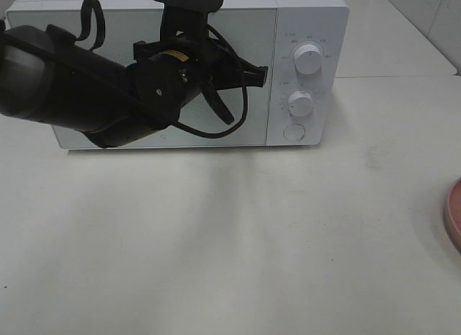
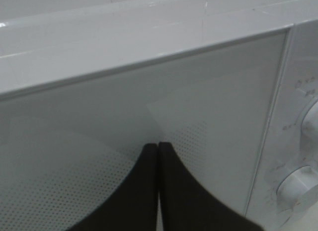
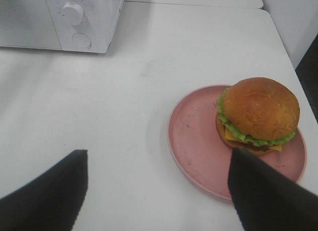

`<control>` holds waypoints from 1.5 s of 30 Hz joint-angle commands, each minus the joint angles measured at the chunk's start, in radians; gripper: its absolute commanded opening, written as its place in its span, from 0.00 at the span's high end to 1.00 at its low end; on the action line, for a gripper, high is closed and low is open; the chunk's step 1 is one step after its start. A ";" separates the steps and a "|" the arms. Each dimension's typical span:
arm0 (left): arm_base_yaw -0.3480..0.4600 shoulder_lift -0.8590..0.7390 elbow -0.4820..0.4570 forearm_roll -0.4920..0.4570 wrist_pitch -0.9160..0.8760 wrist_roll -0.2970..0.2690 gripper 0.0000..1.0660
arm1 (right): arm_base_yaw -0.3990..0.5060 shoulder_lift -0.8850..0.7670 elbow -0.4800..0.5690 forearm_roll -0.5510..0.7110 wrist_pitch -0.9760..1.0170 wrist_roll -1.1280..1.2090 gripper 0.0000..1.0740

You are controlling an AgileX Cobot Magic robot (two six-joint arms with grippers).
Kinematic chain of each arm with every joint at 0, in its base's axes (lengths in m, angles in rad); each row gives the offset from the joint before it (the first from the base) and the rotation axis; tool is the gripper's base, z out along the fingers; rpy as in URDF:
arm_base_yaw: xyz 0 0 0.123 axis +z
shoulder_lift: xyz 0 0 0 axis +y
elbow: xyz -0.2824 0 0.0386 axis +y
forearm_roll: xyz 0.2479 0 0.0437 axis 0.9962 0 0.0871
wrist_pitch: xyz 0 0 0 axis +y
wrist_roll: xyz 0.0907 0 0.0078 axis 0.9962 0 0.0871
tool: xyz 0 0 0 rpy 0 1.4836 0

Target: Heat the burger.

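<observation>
1. Left arm reaching in from the left of the high view, stretched across the front of the white microwave (image 1: 180, 68), forearm angled up toward the door.
2. Left gripper (image 1: 263, 76) pointing right, tip near the door's right edge, just short of the control panel with the upper knob (image 1: 308, 59), lower knob (image 1: 300, 103) and round button (image 1: 294, 132).
3. Left fingers (image 2: 144, 191) pressed flat together, nothing between them; in the wrist view the tips sit right in front of the perforated door window. Contact with the door: cannot tell.
4. Black cable (image 1: 230, 119) looping loose off the left wrist, hanging in front of the door.
5. Microwave door closed.
6. Right arm outside the high view. Right gripper (image 3: 159, 164) hovering above the white table (image 3: 99, 121), tilted down, looking toward the microwave corner.
7. Right fingers (image 3: 258, 191) spread wide, empty; one tip over bare table, the other overlapping the near rim of the pink plate (image 3: 194, 136) in the wrist picture.
8. Burger (image 3: 257, 115) sitting upright on the pink plate, toward one side of it, untouched, well apart from the microwave.
9. Only a sliver of the plate rim visible at the right edge of the high view; burger not visible there.
</observation>
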 commanded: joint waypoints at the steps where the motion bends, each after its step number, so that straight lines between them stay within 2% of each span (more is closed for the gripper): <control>1: 0.012 0.001 -0.023 -0.077 -0.067 0.036 1.00 | -0.003 -0.026 0.003 -0.001 -0.006 -0.011 0.29; 2: 0.012 0.001 -0.023 -0.077 -0.067 0.036 1.00 | -0.003 -0.026 0.003 -0.001 -0.006 -0.011 0.29; 4: -0.015 -0.008 -0.021 -0.143 -0.051 0.097 1.00 | -0.003 -0.026 0.003 -0.001 -0.006 -0.011 0.29; 5: -0.015 -0.008 -0.021 -0.143 -0.051 0.097 1.00 | -0.003 -0.026 0.003 -0.001 -0.006 -0.011 0.29; 7: -0.051 -0.029 -0.004 -0.181 -0.051 0.147 1.00 | -0.003 -0.026 0.003 -0.001 -0.006 -0.011 0.29; 11: -0.077 -0.066 0.038 -0.187 -0.046 0.154 1.00 | -0.003 -0.026 0.003 -0.001 -0.006 -0.011 0.29; 14: -0.082 -0.109 0.086 -0.186 0.024 0.154 1.00 | -0.003 -0.026 0.003 -0.001 -0.006 -0.011 0.29; 15: -0.081 -0.141 0.117 -0.184 0.097 0.154 1.00 | -0.003 -0.026 0.003 -0.001 -0.006 -0.011 0.29; 17: -0.077 -0.153 0.128 -0.176 0.126 0.157 1.00 | -0.003 -0.026 0.003 -0.001 -0.006 -0.011 0.29; 18: -0.069 -0.180 0.147 -0.157 0.215 0.170 1.00 | -0.003 -0.026 0.003 -0.001 -0.006 -0.011 0.29; 19: -0.069 -0.180 0.147 -0.157 0.215 0.170 1.00 | -0.003 -0.026 0.003 -0.001 -0.006 -0.011 0.29; 20: -0.067 -0.197 0.153 -0.146 0.278 0.175 1.00 | -0.003 -0.026 0.003 -0.001 -0.006 -0.011 0.29; 21: -0.048 -0.225 0.159 -0.114 0.417 0.184 1.00 | -0.003 -0.026 0.003 -0.001 -0.006 -0.011 0.29; 22: -0.048 -0.225 0.159 -0.114 0.417 0.184 1.00 | -0.003 -0.026 0.003 -0.001 -0.006 -0.011 0.29; 23: -0.043 -0.237 0.159 -0.100 0.499 0.187 1.00 | -0.003 -0.026 0.003 -0.001 -0.006 -0.011 0.29; 24: -0.021 -0.257 0.159 -0.069 0.632 0.188 1.00 | -0.003 -0.026 0.003 -0.001 -0.006 -0.011 0.29; 25: -0.021 -0.257 0.159 -0.069 0.632 0.188 1.00 | -0.003 -0.026 0.003 -0.001 -0.006 -0.011 0.29; 27: 0.009 -0.278 0.159 -0.024 0.819 0.184 1.00 | -0.003 -0.026 0.003 -0.001 -0.006 -0.011 0.29; 28: 0.009 -0.278 0.159 -0.024 0.819 0.184 1.00 | -0.003 -0.026 0.003 -0.001 -0.006 -0.011 0.29; 29: 0.030 -0.286 0.159 0.009 0.929 0.154 1.00 | -0.003 -0.026 0.003 -0.001 -0.006 -0.011 0.29; 30: 0.030 -0.286 0.159 0.009 0.929 0.154 1.00 | -0.003 -0.026 0.003 -0.001 -0.006 -0.011 0.29; 31: 0.042 -0.288 0.159 0.031 0.974 0.118 1.00 | -0.003 -0.026 0.003 -0.001 -0.006 -0.011 0.29; 32: 0.068 -0.289 0.159 0.088 1.047 0.023 0.99 | -0.003 -0.026 0.003 -0.001 -0.006 -0.011 0.29; 33: 0.068 -0.289 0.159 0.088 1.047 0.023 0.99 | -0.003 -0.026 0.003 -0.001 -0.006 -0.011 0.29; 34: 0.089 -0.291 0.159 0.166 1.114 -0.101 0.90 | -0.003 -0.026 0.003 -0.001 -0.006 -0.011 0.29; 35: 0.099 -0.293 0.159 0.219 1.150 -0.158 0.83 | -0.003 -0.026 0.003 -0.001 -0.006 -0.011 0.29; 36: 0.099 -0.293 0.159 0.219 1.150 -0.158 0.83 | -0.003 -0.026 0.003 -0.001 -0.006 -0.011 0.29; 37: 0.113 -0.302 0.159 0.321 1.217 -0.251 0.66 | -0.003 -0.026 0.003 -0.001 -0.006 -0.011 0.29; 38: 0.113 -0.302 0.159 0.321 1.217 -0.251 0.66 | -0.003 -0.026 0.003 -0.001 -0.006 -0.011 0.29; 39: 0.119 -0.311 0.159 0.363 1.251 -0.299 0.55 | -0.003 -0.026 0.003 -0.001 -0.006 -0.011 0.29; 40: 0.134 -0.329 0.159 0.429 1.300 -0.369 0.37 | -0.003 -0.026 0.003 -0.001 -0.006 -0.011 0.29; 41: 0.134 -0.329 0.159 0.429 1.300 -0.369 0.37 | -0.003 -0.026 0.003 -0.001 -0.006 -0.011 0.29; 42: 0.148 -0.348 0.159 0.479 1.358 -0.421 0.20 | -0.003 -0.026 0.003 -0.001 -0.006 -0.011 0.29; 43: 0.158 -0.358 0.159 0.501 1.388 -0.444 0.15 | -0.003 -0.026 0.003 -0.001 -0.006 -0.011 0.29; 44: 0.158 -0.358 0.159 0.501 1.388 -0.444 0.15 | -0.003 -0.026 0.003 -0.001 -0.006 -0.011 0.29; 45: 0.182 -0.376 0.159 0.523 1.456 -0.468 0.07 | -0.003 -0.026 0.003 -0.001 -0.006 -0.011 0.29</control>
